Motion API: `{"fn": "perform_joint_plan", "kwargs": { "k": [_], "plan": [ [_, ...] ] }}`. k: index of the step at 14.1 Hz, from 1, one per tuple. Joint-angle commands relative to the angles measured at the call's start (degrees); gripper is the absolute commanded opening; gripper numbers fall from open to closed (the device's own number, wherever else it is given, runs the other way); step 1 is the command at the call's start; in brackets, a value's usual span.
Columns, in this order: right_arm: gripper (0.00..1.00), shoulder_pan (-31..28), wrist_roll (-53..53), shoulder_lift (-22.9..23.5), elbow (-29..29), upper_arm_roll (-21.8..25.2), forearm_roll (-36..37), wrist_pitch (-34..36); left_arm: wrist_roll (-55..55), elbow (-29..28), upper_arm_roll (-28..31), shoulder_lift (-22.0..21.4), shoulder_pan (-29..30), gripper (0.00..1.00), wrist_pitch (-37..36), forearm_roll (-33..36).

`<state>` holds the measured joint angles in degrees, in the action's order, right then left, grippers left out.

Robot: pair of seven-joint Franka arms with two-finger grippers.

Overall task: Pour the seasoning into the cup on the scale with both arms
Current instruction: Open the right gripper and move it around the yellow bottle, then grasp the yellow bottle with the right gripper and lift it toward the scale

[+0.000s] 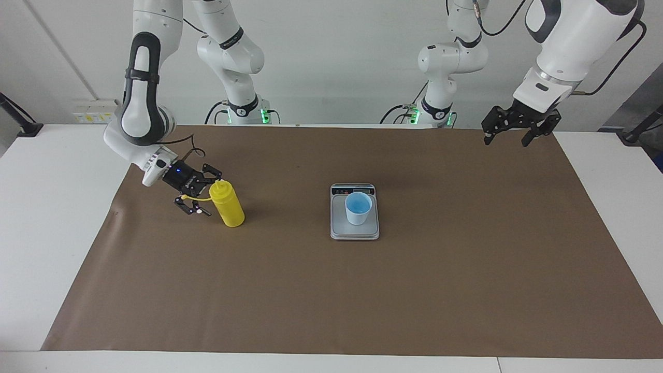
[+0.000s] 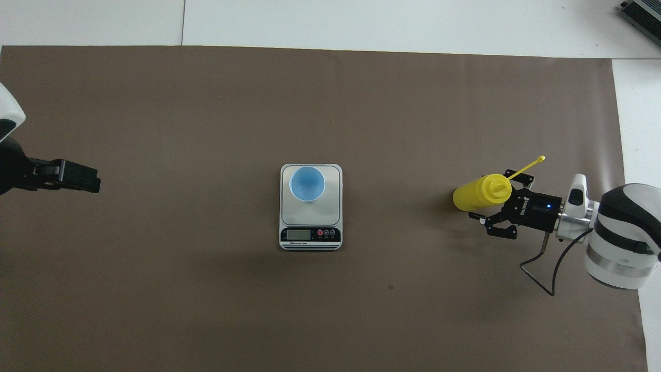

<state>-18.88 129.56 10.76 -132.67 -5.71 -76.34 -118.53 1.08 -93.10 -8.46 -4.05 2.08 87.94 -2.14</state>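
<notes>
Right gripper [image 1: 206,194] low over the brown mat [image 1: 331,295], turned sideways, fingers spread wide at the upper part of the yellow squeeze bottle [image 1: 228,207]; not clamped, contact impossible to judge. Probably side-on so as to take the body and leave the nozzle free for pouring. Bottle upright toward the right arm's end of the desk, cap off, tethered strap [image 2: 529,165] sticking out past the gripper. At mid-desk, kitchen scale [image 1: 355,230] with display end nearer the robots, light-blue cup [image 1: 358,207] upright on its steel plate, mouth open to receive. Well apart from the bottle, so lift and carry still needed. Left gripper [image 1: 506,135] raised over the mat's edge at the left arm's end, fingers apart, empty, waiting.
</notes>
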Motion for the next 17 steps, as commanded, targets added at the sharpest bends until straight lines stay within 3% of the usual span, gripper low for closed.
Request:
{"fn": "perform_joint_plan", "kwargs": {
  "k": [1, 4, 5, 7, 8, 14, 17],
  "plan": [
    [1.00, -0.1, 3.1, 1.4, 0.2, -0.1, -2.7, 1.3, 0.2, -0.6, -0.3, -0.4, 1.1, 1.00, -0.8, 0.6],
    [0.98, 1.0, 2.9, 1.6, 1.5, -0.1, -2.8, 1.3, 0.0, -1.6, -0.3, -0.9, 1.1, 1.00, -0.2, 1.4],
    [0.62, 1.1, 2.8, 1.6, 1.8, -0.1, -2.9, 1.3, 0.1, -1.6, -0.3, -0.9, 1.1, 1.00, -0.2, 1.4],
    [0.11, 1.5, 2.4, 1.6, 2.9, -0.2, -2.9, 1.2, -0.2, -1.6, -0.4, -0.9, 1.1, 1.00, 0.0, 1.4],
    [0.00, 2.2, 2.1, 1.4, 3.4, -0.1, -2.8, 0.9, 0.3, -1.6, -0.4, -0.9, 1.1, 1.00, 0.0, 1.4],
    [0.00, 5.2, -5.2, -2.1, 6.0, -0.5, 1.4, -2.1, 0.4, -1.7, -0.4, -1.0, 1.1, 1.00, 0.2, 1.2],
    [0.00, 9.6, -9.9, -5.7, 8.5, -0.7, 11.1, -7.0, 0.6, -2.0, -0.4, -1.0, 0.3, 1.00, 1.4, 1.1]
  ]
}}
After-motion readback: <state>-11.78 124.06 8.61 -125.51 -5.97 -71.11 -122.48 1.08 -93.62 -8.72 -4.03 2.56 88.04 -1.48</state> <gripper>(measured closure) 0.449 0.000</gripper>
